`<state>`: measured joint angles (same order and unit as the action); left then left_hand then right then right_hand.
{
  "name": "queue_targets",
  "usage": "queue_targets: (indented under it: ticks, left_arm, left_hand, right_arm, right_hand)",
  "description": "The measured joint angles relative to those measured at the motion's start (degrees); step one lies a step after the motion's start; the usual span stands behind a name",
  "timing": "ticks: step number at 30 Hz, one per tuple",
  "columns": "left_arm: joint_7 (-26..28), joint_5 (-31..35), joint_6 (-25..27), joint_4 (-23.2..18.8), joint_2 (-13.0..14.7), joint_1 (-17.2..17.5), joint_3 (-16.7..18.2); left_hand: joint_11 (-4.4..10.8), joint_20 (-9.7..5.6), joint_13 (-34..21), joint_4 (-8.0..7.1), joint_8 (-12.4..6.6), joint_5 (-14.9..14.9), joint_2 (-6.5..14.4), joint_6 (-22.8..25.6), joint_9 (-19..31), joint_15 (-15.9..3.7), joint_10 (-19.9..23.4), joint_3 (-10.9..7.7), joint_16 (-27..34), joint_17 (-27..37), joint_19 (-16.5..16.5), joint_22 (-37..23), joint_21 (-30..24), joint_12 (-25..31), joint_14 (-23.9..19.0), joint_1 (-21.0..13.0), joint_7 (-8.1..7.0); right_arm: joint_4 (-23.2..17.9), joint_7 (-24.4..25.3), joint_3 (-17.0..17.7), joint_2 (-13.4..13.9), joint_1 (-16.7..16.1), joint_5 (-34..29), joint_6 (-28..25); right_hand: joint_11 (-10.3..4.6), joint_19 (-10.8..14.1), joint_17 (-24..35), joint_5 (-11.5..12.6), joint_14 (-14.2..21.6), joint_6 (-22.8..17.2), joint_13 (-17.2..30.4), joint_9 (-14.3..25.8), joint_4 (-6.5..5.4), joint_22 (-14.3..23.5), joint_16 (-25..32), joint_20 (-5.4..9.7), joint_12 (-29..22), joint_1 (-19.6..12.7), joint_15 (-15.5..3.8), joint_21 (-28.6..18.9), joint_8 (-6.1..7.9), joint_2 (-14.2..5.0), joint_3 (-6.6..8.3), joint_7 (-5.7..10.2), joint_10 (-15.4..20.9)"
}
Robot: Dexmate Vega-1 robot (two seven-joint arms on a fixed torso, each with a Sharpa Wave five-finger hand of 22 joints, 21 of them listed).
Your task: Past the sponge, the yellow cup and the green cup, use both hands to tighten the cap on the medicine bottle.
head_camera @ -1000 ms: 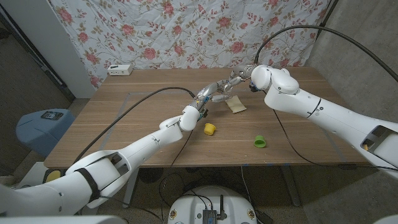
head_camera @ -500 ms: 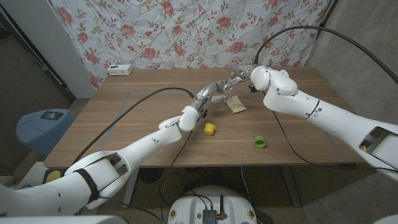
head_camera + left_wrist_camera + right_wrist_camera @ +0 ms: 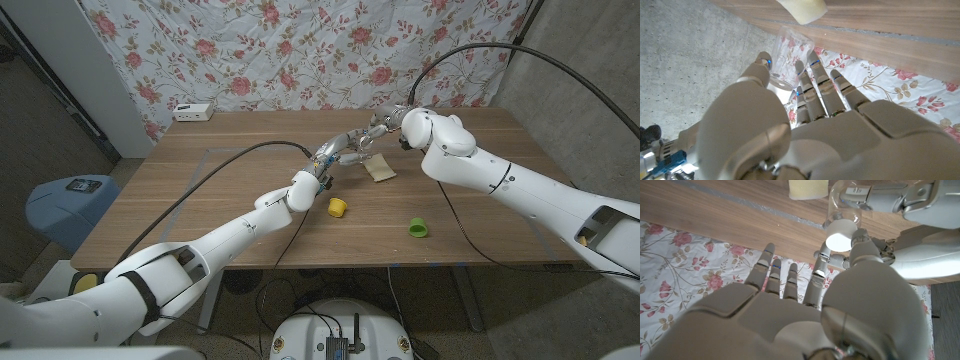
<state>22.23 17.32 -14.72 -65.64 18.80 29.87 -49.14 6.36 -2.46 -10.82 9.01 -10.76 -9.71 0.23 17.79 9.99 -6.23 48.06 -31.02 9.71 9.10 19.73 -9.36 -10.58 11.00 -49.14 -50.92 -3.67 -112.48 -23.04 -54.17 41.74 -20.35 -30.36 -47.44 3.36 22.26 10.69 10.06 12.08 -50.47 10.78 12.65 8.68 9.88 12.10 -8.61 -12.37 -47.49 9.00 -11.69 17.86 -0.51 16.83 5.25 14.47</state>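
hands (image 3: 345, 150) (image 3: 383, 122) meet above sponge (image 3: 379, 169)

Even, soft indoor light, sharp head view, faint shadows, wrist views slightly blurred up close.

head view high over table (image 3: 200, 200), wrist views close, sharing bottle (image 3: 790, 57)

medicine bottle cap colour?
White cap on a clear bottle; right wrist view shows it best.
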Motion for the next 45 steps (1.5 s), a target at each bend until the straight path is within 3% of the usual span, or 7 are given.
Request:
queue_targets:
  ticks: [14,35,45]
  left_arm:
    - [0.31,0.1,-0.15,-0.46,-0.12,0.31,0.02]
    - [0.55,0.18,-0.71,-0.84,-0.1,0.76,0.12]
    - [0.72,-0.03,-1.12,-0.68,-0.12,0.79,0.16]
  left_hand:
    - [-0.02,0.0,0.0,0.0,0.0,0.06,-0.01,0.0,0.0,0.0,0.02,0.0,0.0,0.0,0.0,0.0,0.0,-0.23,0.0,0.01,0.0]
    - [-0.02,0.0,0.01,0.01,0.0,0.1,-0.28,0.0,0.0,0.0,0.01,0.01,0.0,0.0,0.0,0.0,0.0,0.06,0.0,0.28,0.0]
    - [-0.01,0.0,0.02,0.01,0.0,0.1,-0.4,0.0,0.0,-0.02,0.01,0.01,0.0,0.0,0.0,0.0,0.0,0.04,-0.03,-0.04,0.0]
  right_arm:
    - [-0.58,1.56,0.45,0.08,-1.16,-0.15,-0.98]
    - [-1.27,2.9,-0.67,-0.29,-1.66,-1.63,-3.5]
    - [-0.74,3.09,-1.22,-0.82,-1.43,-2.02,-4.03]
  right_hand:
    - [0.02,0.94,0.12,-0.32,1.23,-2.46,0.0,0.05,-1.6,0.0,0.43,0.33,-0.44,2.66,-0.19,0.0,0.64,-1.25,-0.65,-1.0,2.44]
    - [-0.1,1.96,0.11,-0.36,3.2,-5.03,0.0,-0.16,-2.53,0.13,0.44,0.29,-0.44,5.9,-0.48,0.0,1.55,-1.93,-1.58,-3.19,5.84]
    - [-0.19,2.98,0.11,-0.41,4.72,-8.32,0.0,-0.52,-2.85,0.12,0.88,0.33,-0.44,7.23,-0.61,0.0,1.97,-1.75,-1.9,-3.0,7.57]
